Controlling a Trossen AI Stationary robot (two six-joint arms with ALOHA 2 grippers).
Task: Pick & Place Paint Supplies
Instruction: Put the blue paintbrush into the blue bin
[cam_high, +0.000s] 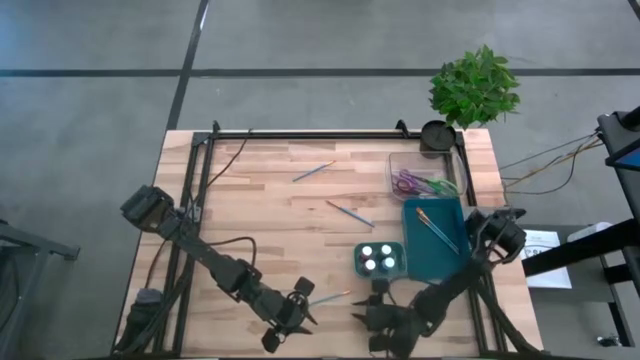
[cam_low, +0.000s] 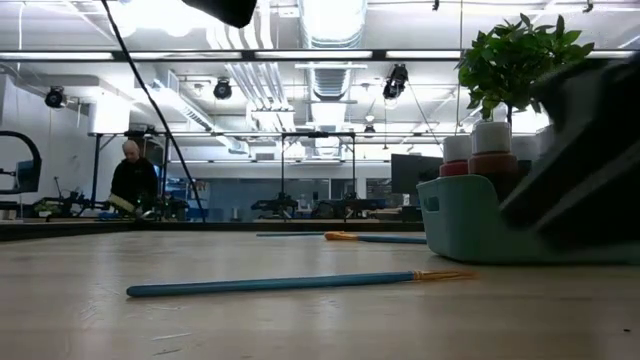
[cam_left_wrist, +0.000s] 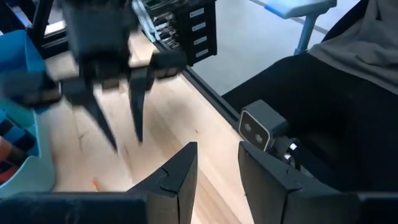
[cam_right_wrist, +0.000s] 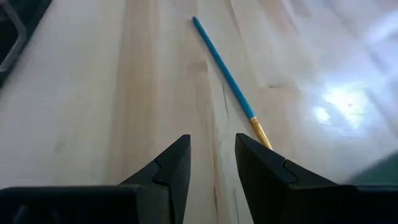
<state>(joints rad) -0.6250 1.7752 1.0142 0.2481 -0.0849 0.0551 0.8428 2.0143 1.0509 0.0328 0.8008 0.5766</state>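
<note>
A: Where are the two grippers sitting?

B: Both are hovering over the near edge of the table (cam_high: 260, 190). The left gripper (cam_high: 300, 305) is pointing toward the right gripper (cam_high: 378, 318), and each has its fingers a little apart, holding nothing.

A: And the paint supplies?

B: A blue-handled paintbrush (cam_high: 330, 297) is lying flat between the two grippers near that edge, touched by neither. Two more brushes (cam_high: 313, 172) are lying toward the middle and far side. A teal tray (cam_high: 420, 255) by the right edge is carrying two other brushes, and a small teal holder (cam_high: 381, 260) of paint pots is standing just beside it. A clear bin (cam_high: 398, 165) is sitting toward the far right corner.
</note>
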